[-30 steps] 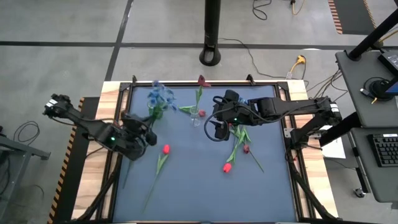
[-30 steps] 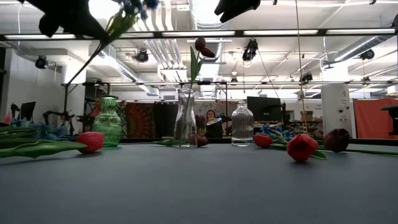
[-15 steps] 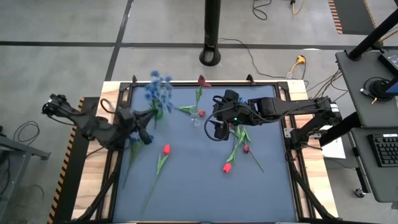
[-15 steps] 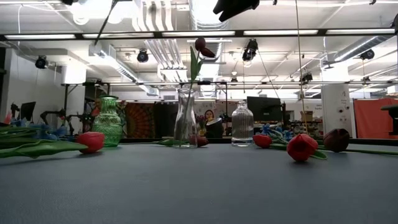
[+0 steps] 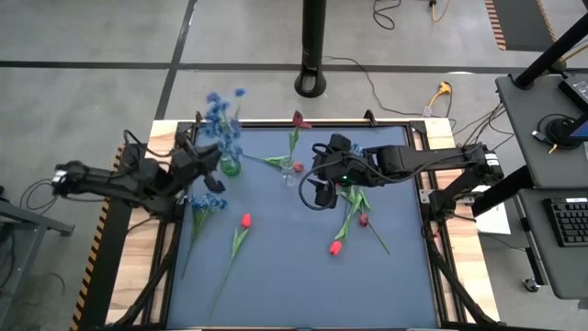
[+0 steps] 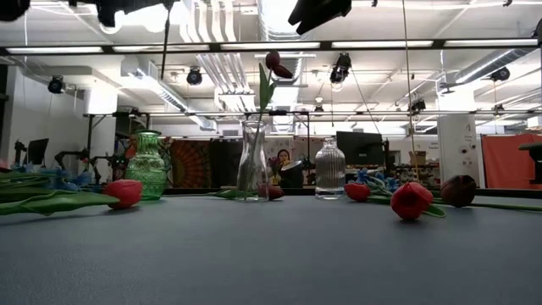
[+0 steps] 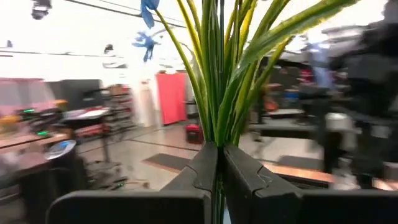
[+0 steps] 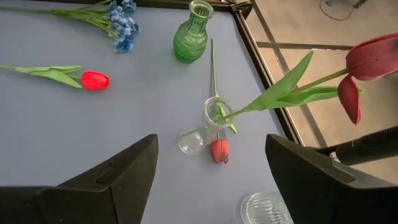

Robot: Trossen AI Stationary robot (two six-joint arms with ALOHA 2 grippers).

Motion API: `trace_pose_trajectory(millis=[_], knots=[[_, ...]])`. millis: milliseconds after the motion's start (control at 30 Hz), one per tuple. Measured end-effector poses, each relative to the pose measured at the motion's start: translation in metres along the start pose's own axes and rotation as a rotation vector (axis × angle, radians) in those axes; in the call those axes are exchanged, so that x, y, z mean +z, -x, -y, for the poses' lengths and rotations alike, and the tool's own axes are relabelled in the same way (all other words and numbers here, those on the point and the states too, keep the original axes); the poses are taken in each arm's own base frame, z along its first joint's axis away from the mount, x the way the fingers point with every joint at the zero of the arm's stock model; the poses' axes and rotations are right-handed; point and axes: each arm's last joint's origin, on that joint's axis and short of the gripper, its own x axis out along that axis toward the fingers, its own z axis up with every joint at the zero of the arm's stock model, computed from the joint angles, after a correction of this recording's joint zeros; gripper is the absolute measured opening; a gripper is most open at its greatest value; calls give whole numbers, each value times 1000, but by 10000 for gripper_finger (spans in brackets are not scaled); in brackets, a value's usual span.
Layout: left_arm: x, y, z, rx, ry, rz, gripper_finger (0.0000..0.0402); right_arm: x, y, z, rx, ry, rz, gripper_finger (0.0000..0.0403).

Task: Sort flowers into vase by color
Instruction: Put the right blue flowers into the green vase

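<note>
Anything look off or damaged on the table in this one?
Yes: on the dark red tulip standing in the clear glass vase, one petal hangs splayed away from the bud. No vase has tipped. The left fingers hold blue-blossomed flowers.

I see my two robot arms built from dark, nearly black jointed segments with rounded housings at each joint. Thin black cables loop along both, and a small green light shows on the right arm near the wrist. My left gripper has two flat, angular matte-black fingers; my right gripper has broad, wedge-shaped black ones.
</note>
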Motion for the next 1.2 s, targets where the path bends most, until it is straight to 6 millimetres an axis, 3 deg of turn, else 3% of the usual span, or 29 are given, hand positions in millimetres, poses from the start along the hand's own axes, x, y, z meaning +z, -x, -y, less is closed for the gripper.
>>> trace_pose_trajectory(millis=[200,467,800,1200], knots=[[-17,2,-25,114,-8,36,0,-1,-1,0,0,2,-5,288],[-48,2,-43,252,6,-8,0,-5,-5,-2,-1,8,-19,288],[-71,-3,-47,289,10,-86,0,-9,-8,-3,-3,9,-32,288],[-82,-8,-46,306,34,-156,0,-9,-8,-3,-3,6,-32,288]])
